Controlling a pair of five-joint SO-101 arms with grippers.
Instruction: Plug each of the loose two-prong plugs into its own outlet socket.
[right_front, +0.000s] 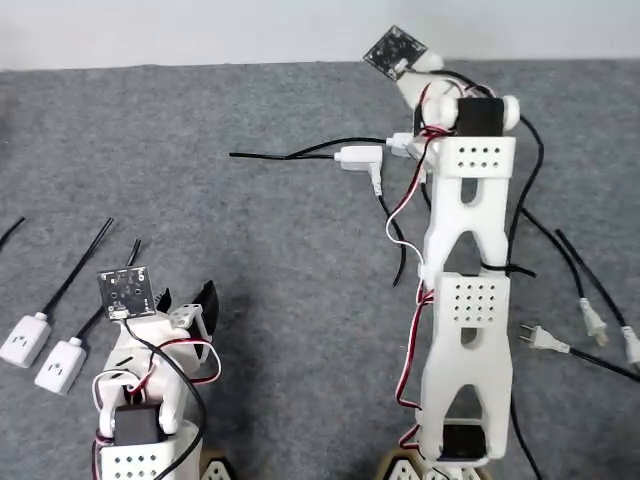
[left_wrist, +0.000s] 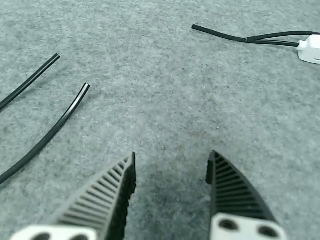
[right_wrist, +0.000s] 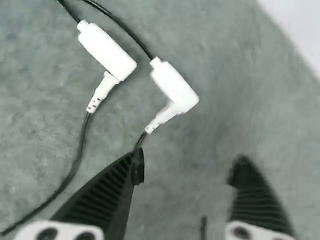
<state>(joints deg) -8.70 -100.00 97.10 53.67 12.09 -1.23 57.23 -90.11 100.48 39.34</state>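
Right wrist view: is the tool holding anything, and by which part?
Nothing is held. The right tool is open, with nothing between its jaws; a white socket lies close by.

On my feed, right arm (right_front: 468, 300): long white printed links, dot-grid perforated panels, black servo blocks at joints, red, white and black wires trailing down one side. My left arm (right_front: 150, 410): same white shell, black servo, red and black wire loops. Black square camera board (right_front: 125, 292) on left wrist; second camera board (right_front: 394, 50) on right wrist. I see left gripper (left_wrist: 172, 160): black ribbed tapered fingers, white bases, round screw holes. Same look on right gripper (right_wrist: 190, 165).
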